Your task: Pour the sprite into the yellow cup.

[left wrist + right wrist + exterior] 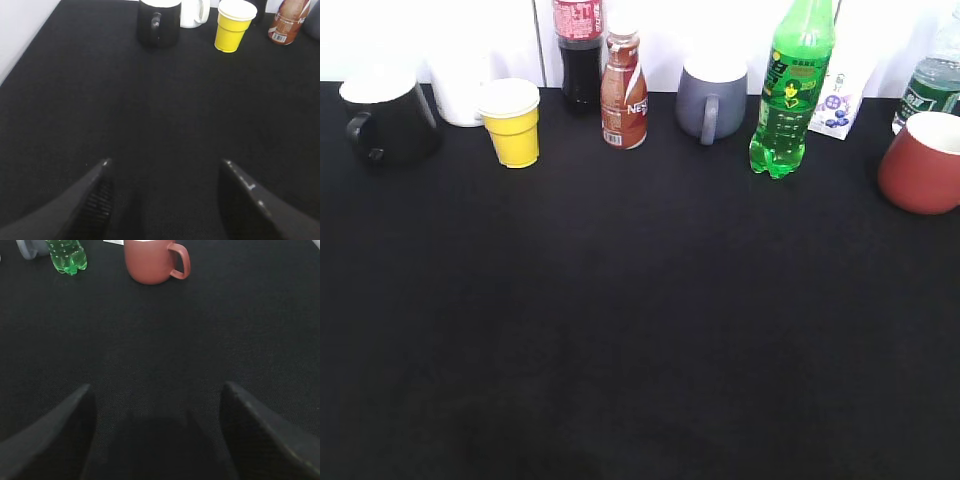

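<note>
The sprite bottle [790, 90] stands upright at the back right of the black table; its base shows in the right wrist view [67, 257] at the top left. The yellow cup [512, 122] stands upright at the back left and shows in the left wrist view [232, 25] at the top right. My left gripper [165, 165] is open and empty, high over the cloth, well short of the cup. My right gripper [157, 390] is open and empty, well short of the bottle. Neither gripper shows in the exterior view.
Along the back stand a black mug [388, 118], a white mug [460, 90], a cola bottle [580, 50], a brown Nescafe bottle [624, 92], a grey mug [712, 98], a small carton [840, 100], a clear green-labelled bottle [932, 75] and a red mug [924, 162].
</note>
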